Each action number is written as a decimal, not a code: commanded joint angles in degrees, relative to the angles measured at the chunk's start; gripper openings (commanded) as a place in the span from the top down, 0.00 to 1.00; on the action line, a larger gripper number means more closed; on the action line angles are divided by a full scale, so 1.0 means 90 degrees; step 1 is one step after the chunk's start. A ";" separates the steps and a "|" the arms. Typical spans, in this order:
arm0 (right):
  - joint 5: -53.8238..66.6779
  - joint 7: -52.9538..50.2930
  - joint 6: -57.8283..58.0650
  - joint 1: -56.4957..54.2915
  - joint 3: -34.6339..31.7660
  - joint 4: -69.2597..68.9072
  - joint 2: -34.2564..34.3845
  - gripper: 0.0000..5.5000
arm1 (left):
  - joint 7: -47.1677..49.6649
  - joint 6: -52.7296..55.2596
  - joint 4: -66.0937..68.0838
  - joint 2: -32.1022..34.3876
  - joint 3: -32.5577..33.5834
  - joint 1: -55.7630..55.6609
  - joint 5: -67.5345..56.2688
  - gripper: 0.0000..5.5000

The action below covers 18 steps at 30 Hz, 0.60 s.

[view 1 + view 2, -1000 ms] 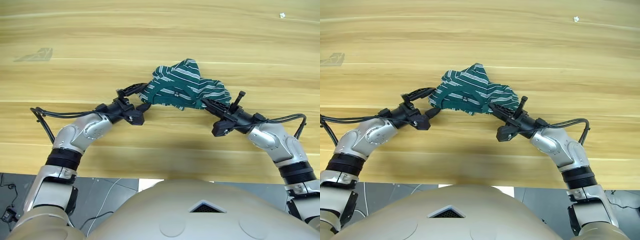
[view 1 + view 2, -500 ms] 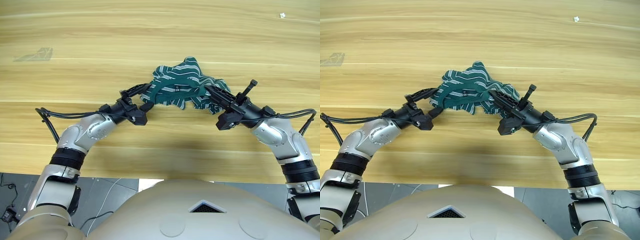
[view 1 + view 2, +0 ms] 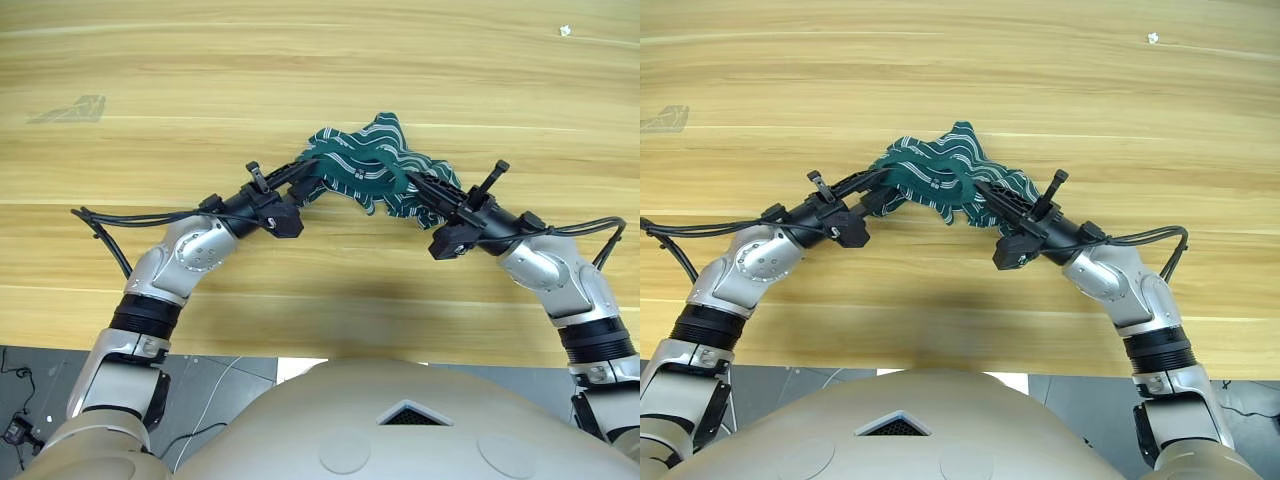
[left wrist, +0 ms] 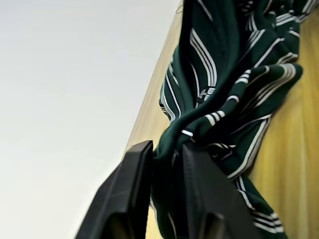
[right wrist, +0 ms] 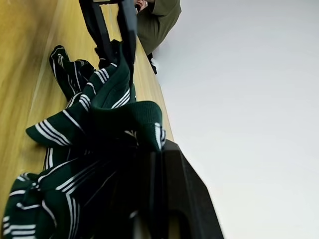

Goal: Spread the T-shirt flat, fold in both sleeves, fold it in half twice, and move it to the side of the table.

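Early days here: the green striped T-shirt (image 3: pixel 372 165) is a crumpled bunch just above centre frame on the table (image 3: pixel 200 80). The left gripper (image 4: pixel 167 149) pinches its left edge and the right gripper (image 3: pixel 418 186) is clamped on its right. Nothing's spread yet; sleeves, both halvings and the move aside all remain.

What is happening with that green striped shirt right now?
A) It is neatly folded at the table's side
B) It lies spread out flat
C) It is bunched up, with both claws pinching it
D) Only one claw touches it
C: the T-shirt sits crumpled on the table, with the left gripper and the right gripper each closed on a fold of it.
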 commanded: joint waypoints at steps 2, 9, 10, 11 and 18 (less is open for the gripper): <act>-0.0024 -0.0030 -0.0010 -0.0054 0.0037 0.0036 0.0013 1.00 | 0.0078 -0.0021 0.0337 0.0068 -0.0019 -0.0028 0.0342 0.96; -0.0033 -0.0041 -0.0008 -0.0045 0.0051 0.0051 0.0028 1.00 | 0.0241 -0.0133 0.0556 0.0218 0.0101 0.0020 0.0504 1.00; -0.0035 -0.0042 -0.0010 -0.0042 0.0055 0.0055 0.0028 1.00 | 0.0203 -0.0138 0.0451 0.0270 0.0141 0.0083 0.0474 1.00; -0.0038 -0.0042 -0.0011 -0.0041 0.0057 0.0058 0.0028 1.00 | 0.0157 -0.0143 0.0336 0.0311 0.0173 0.0149 0.0424 1.00; -0.0056 -0.0076 0.0004 -0.0040 0.0072 0.0074 0.0031 1.00 | -0.0650 -0.0043 -0.0299 0.0436 0.0052 0.0481 -0.0283 0.84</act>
